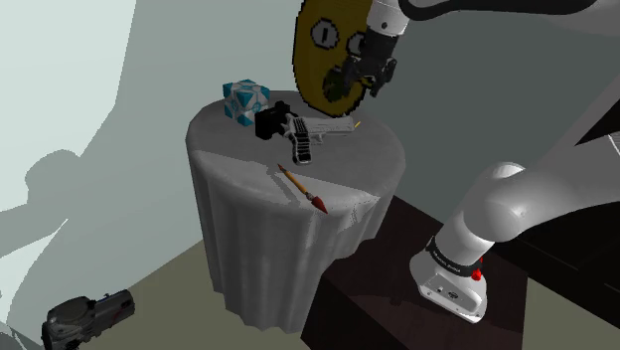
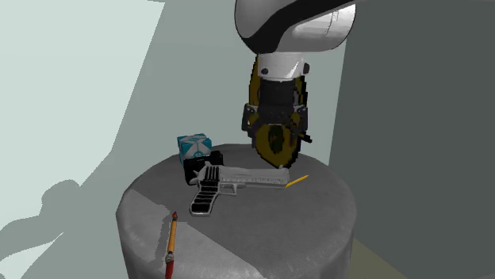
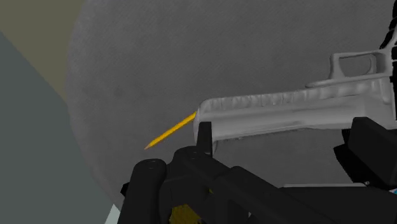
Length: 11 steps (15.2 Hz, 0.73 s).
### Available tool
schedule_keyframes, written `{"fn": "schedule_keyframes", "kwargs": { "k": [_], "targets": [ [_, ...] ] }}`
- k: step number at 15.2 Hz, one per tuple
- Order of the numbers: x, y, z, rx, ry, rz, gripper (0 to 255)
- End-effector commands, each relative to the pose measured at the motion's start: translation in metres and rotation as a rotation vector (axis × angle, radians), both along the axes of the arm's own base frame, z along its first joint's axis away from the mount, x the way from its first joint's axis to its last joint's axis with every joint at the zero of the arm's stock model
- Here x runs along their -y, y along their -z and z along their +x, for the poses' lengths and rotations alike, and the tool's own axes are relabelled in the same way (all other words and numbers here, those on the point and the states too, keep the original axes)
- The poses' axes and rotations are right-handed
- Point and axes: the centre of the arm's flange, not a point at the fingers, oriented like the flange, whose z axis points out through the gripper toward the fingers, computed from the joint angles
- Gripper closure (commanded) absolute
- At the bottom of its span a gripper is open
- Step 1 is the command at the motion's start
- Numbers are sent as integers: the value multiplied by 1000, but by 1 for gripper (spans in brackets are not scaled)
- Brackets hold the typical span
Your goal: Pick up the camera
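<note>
The camera (image 1: 266,121), which I take to be the black boxy thing, sits on the round cloth-draped bench (image 1: 348,174). It lies toward the bench's far edge in the shoulder view, touching the butt end of a silver pistol (image 1: 316,129) and just beside a blue-and-white cube (image 1: 245,97).

The end effector (image 1: 363,78) hangs above the bench's far edge beyond the pistol's muzzle, close against a tall yellow-and-black disc (image 1: 320,40). It is apart from the camera, with the pistol's length between them. Whether it is wide or narrow I cannot tell, because black shapes crowd the wrist view.

A yellow pencil (image 3: 168,132) lies by the muzzle, and a red-tipped brush (image 1: 301,189) lies near the bench's front edge.

As I judge it, nothing of the task is done. Left are the move across to the camera, the descent, the closing and the lift.
</note>
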Motion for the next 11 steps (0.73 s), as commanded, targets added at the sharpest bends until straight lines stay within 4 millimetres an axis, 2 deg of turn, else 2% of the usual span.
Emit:
{"fn": "schedule_keyframes", "kwargs": {
  "k": [1, 11],
  "targets": [
    [-11, 8, 20, 3, 67, 21, 0],
    [-59, 43, 131, 16, 377, 117, 0]
  ]
}}
